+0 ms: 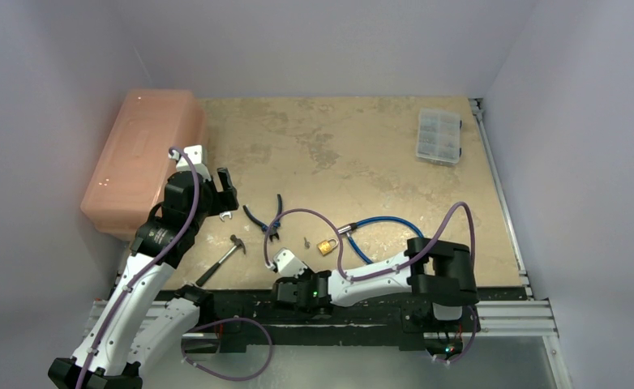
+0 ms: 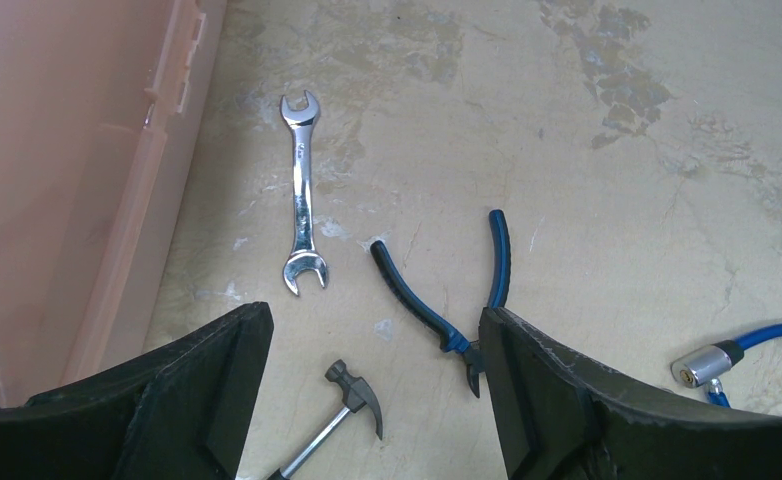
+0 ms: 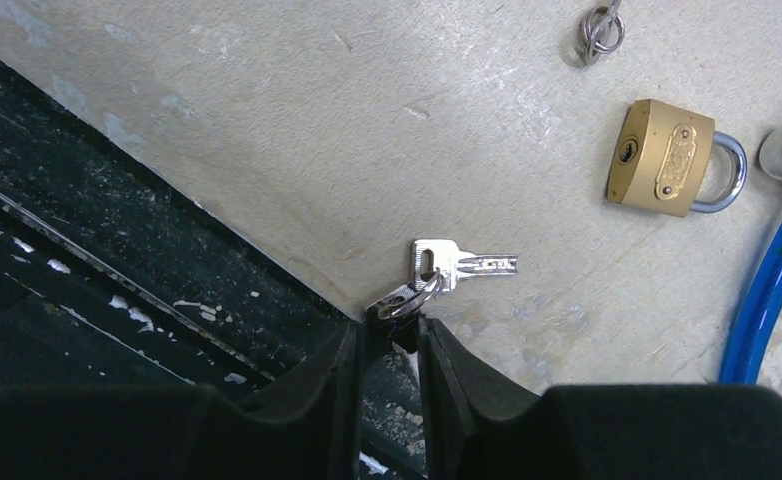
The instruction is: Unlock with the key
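Note:
The small silvery key [image 3: 459,265] lies flat at the table's near edge, blade pointing right toward the brass padlock [image 3: 663,157]. A ring joins it to a second key, which is between my right gripper's [image 3: 389,335] fingertips. The padlock [image 1: 327,245] lies on its side with its shackle closed, up and to the right of that gripper [image 1: 288,267]. In the top view the key is hidden under the gripper. My left gripper [image 2: 375,330] is open and empty, hovering above the hammer [image 2: 352,400] and pliers [image 2: 447,320], far left of the padlock.
A silver wrench [image 2: 300,192] lies by the pink box [image 1: 139,158]. A blue cable lock [image 3: 767,290] lies right of the padlock, and a small key on a ring [image 3: 599,30] lies left of the padlock. A clear organizer [image 1: 439,136] stands at the far right. A black rail [image 3: 117,270] borders the table edge.

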Controlling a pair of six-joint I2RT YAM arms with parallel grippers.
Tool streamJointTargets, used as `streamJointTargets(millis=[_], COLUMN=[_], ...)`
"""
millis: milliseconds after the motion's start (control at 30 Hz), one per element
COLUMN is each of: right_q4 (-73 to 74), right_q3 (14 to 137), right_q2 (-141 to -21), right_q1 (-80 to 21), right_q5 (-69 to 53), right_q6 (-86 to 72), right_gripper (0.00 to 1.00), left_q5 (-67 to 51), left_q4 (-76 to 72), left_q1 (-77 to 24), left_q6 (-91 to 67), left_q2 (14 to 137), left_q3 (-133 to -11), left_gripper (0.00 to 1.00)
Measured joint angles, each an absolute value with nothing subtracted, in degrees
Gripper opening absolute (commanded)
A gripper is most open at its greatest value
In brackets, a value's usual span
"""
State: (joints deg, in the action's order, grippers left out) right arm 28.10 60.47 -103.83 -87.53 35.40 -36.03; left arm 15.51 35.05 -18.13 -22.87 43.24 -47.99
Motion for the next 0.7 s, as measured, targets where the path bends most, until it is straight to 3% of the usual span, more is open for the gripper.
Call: streamJointTargets(millis=[700], right_q4=[30.8], right_q3=[56.8], right_q2=[-94.5], right_q1=[-85.7], right_q5=[39.6], right_q6=[-37.9], right_gripper=[0.00], left_q5=[15.7], left_q4=[35.0], left_q1=[-18.1], left_q6=[-22.9], left_q2=[43.1], left_q3=[-48.0], left_gripper=[0.81])
